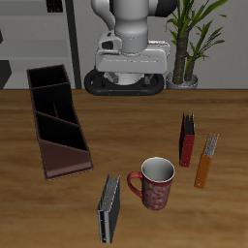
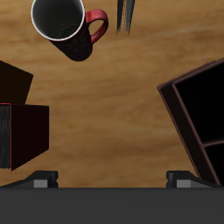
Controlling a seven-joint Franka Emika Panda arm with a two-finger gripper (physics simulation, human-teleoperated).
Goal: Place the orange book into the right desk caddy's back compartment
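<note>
The orange book (image 1: 206,161) stands upright on the table near the front, beside the dark-red book (image 1: 187,139). The right desk caddy (image 1: 56,118) lies across the table from them, with its sloped low end toward the front. Its back compartment (image 1: 46,77) is the end section farthest back and looks empty. In the wrist view my gripper (image 2: 112,179) is open and empty, with its fingertips (image 2: 40,178) wide apart, high above the wood between the caddy (image 2: 198,114) and the dark-red book (image 2: 22,136). I cannot make out the orange book in the wrist view.
A dark-red patterned mug (image 1: 155,182) stands near the front edge and shows in the wrist view (image 2: 66,22). A grey-black book (image 1: 109,206) stands in front beside it, also in the wrist view (image 2: 125,16). My arm (image 1: 131,34) rises at the table's back, next to a potted plant (image 1: 191,44).
</note>
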